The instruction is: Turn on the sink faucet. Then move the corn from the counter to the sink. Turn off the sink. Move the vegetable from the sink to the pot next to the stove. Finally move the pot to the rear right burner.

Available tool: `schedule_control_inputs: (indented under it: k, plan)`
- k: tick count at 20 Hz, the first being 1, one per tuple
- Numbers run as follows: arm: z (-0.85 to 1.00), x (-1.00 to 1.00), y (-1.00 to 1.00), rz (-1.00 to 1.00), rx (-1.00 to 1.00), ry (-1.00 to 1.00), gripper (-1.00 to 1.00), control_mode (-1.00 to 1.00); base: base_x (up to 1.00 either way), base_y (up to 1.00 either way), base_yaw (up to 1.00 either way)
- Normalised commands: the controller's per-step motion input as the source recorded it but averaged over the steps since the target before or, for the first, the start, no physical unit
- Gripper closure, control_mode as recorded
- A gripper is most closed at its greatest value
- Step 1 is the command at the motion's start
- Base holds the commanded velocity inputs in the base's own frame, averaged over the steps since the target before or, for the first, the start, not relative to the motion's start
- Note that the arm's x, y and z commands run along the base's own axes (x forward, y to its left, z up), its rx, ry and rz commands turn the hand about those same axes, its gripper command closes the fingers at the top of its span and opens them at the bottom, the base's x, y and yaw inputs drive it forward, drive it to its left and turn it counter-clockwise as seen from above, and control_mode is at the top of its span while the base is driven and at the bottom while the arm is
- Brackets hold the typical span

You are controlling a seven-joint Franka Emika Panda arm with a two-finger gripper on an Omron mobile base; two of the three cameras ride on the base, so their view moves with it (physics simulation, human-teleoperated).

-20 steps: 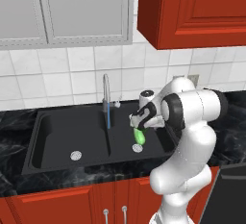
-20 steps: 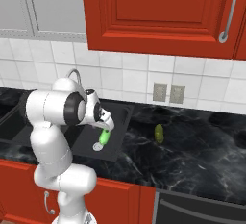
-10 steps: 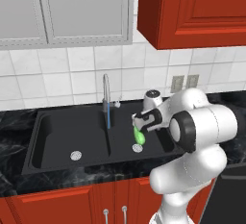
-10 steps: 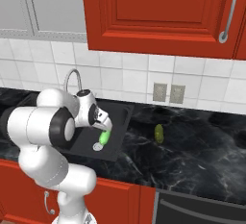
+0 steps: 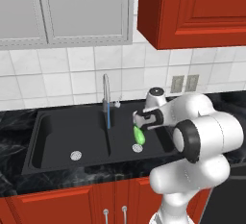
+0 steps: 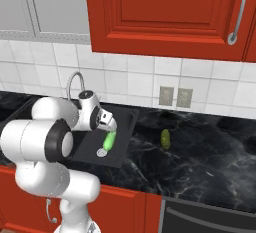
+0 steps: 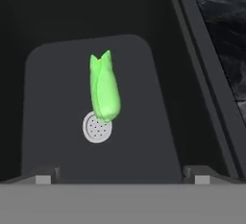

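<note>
Jaws: the white arm's two-finger gripper [image 5: 140, 122] stood with its jaws spread wide and pinching nothing; in the hand view only the two light grey finger tips [image 7: 44, 176] showed, far apart at 7 and 5 o'clock.

Corn: the bright green husked corn cob [image 7: 104, 88] lay on the floor of the right basin, directly ahead of the jaws, its lower end touching the round white perforated drain [image 7: 97, 127]. Judged from this, it had been put there for rinsing, so the delivery step looks done.

Sink: the black double-basin sink [image 5: 53, 122] is sunk into the dark marbled counter [image 6: 200, 152]; the corn sat in the basin nearer the stove side.

Faucet: the curved grey metal faucet [image 5: 105, 93] rose at 12 o'clock behind the divider, with a thin blue stream of water [image 5: 108, 117] falling from it. Judged: turning it off comes next.

Left base view: it alone gave the running water and both drains.

Right base view: it showed a small yellow-green oval vegetable [image 6: 165, 138] on the counter at 3 o'clock of the sink, well apart from the corn [image 6: 108, 139].

Hand view: it settled the contact between corn and drain, which the base views left uncertain.
</note>
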Motion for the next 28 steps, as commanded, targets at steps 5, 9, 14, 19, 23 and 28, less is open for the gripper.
schedule_control_inputs:
  k: [5, 9, 14, 19, 23, 28]
  plan:
    - [0.43, -0.14, 0.0, 0.15, 0.0, -0.14, -1.0, -1.0, 0.0, 0.0, 0.0]
    - [0.38, -0.32, 0.0, 0.18, 0.0, -0.19, -1.0, -1.0, 0.0, 0.0, 0.0]
    - [0.32, -0.31, 0.0, 0.2, 0.0, -0.22, -1.0, -1.0, 0.0, 0.0, 0.0]
    - [0.23, -0.07, 0.0, 0.19, 0.0, -0.24, -1.0, -1.0, 0.0, 0.0, 0.0]
    - [0.0, 0.0, -0.05, 0.14, 0.02, -0.09, -1.0, -1.0, 0.0, 0.0, 0.0]
    - [0.09, 0.16, -0.02, 0.18, 0.03, -0.01, -1.0, -1.0, 0.0, 0.0, 0.0]
